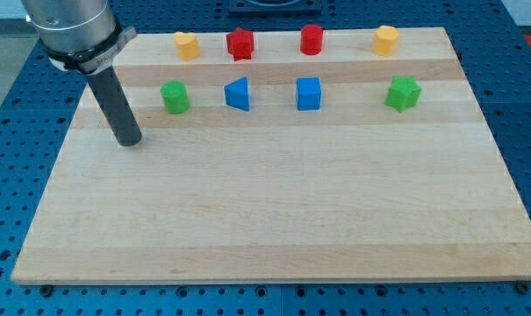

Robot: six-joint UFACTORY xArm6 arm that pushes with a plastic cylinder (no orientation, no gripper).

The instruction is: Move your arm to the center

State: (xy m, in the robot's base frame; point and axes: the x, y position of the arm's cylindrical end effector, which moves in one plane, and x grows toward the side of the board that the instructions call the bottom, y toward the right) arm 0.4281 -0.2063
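Observation:
My tip [129, 140] rests on the wooden board [274, 219] at the view's left, below and left of the green cylinder [174, 96]. In the top row, from the left, stand a yellow heart block [187, 44], a red star block [240, 42], a red cylinder [312, 39] and a yellow hexagon block [386, 39]. In the second row, right of the green cylinder, stand a blue triangle block [238, 93], a blue cube [308, 93] and a green star block [403, 93]. The tip touches no block.
The board lies on a blue perforated table [10, 175]. The arm's grey body [72, 31] hangs over the board's top left corner.

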